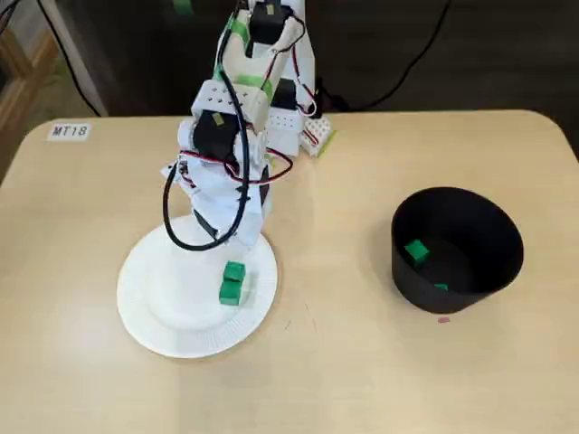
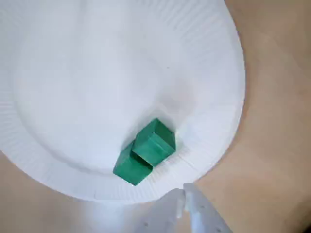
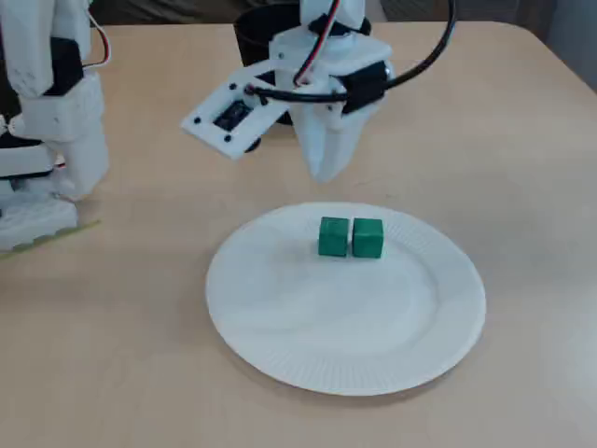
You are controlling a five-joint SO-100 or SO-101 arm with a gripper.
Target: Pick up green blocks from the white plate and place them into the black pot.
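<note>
Two green blocks [image 1: 232, 281] lie touching on the right part of the white plate [image 1: 163, 303]; the other fixed view shows them side by side [image 3: 333, 236] [image 3: 367, 237] near the plate's [image 3: 326, 322] far edge. My gripper [image 3: 325, 170] points down, shut and holding nothing, hovering just behind the blocks over the plate's rim. In the wrist view its fingertips [image 2: 184, 201] meet at the bottom edge, just below the blocks [image 2: 154, 141] [image 2: 131, 167]. The black pot [image 1: 470, 271] stands at the right with two green blocks [image 1: 416, 251] [image 1: 441, 287] inside.
The arm's white base [image 3: 47, 149] stands at the left in a fixed view, with the pot [image 3: 250, 42] behind the gripper. A label "MT18" [image 1: 69, 131] is stuck near the table's far left corner. Bare wooden table surrounds the plate.
</note>
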